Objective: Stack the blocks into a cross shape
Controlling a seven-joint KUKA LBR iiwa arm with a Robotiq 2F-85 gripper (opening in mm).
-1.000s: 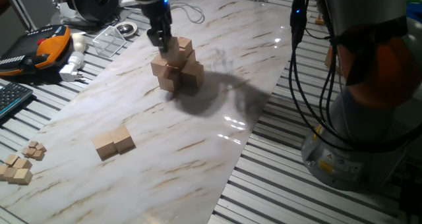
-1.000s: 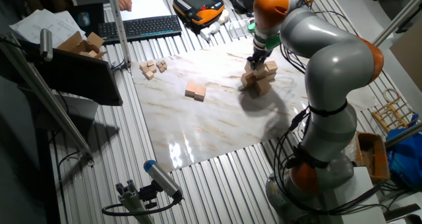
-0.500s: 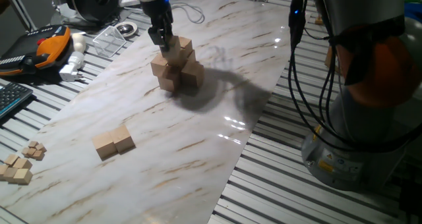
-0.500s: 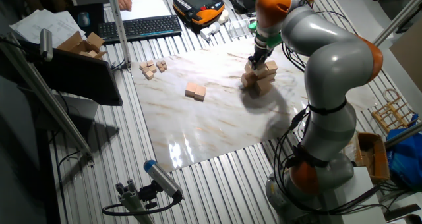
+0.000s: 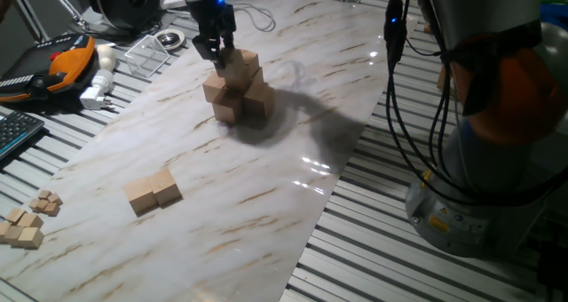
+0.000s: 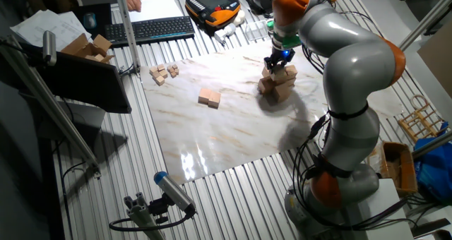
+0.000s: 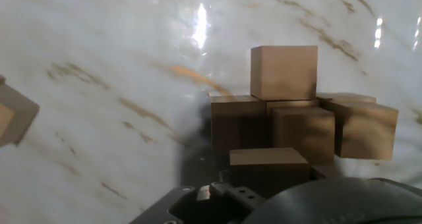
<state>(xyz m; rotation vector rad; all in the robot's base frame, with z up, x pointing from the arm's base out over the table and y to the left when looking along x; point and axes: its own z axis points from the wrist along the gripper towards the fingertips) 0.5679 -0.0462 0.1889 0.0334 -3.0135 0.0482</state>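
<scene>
The blocks form a small pile [image 5: 236, 89] near the middle of the marble board, with one block [image 5: 241, 64] on top. The same pile [image 6: 278, 82] shows in the other fixed view. My gripper [image 5: 215, 50] hangs just above the pile's left side, part-closed, most likely with a block between its fingers. It also shows over the pile as the gripper [image 6: 276, 61] in the other fixed view. The hand view looks down on several stacked blocks [image 7: 283, 72], and parts of my gripper's fingers show at its bottom edge. Two more blocks [image 5: 153, 193] lie side by side toward the board's near left.
A cluster of tiny wooden cubes [image 5: 27, 224] sits on the board's left corner. A keyboard [image 6: 152, 30], an orange pendant [image 5: 62, 62] and a clear plastic tray [image 5: 146, 53] lie beyond the board's far left edge. The arm's base [image 5: 479, 195] stands at the right.
My gripper has stayed at the pile and has not risen. The blocks have stayed where they were.
</scene>
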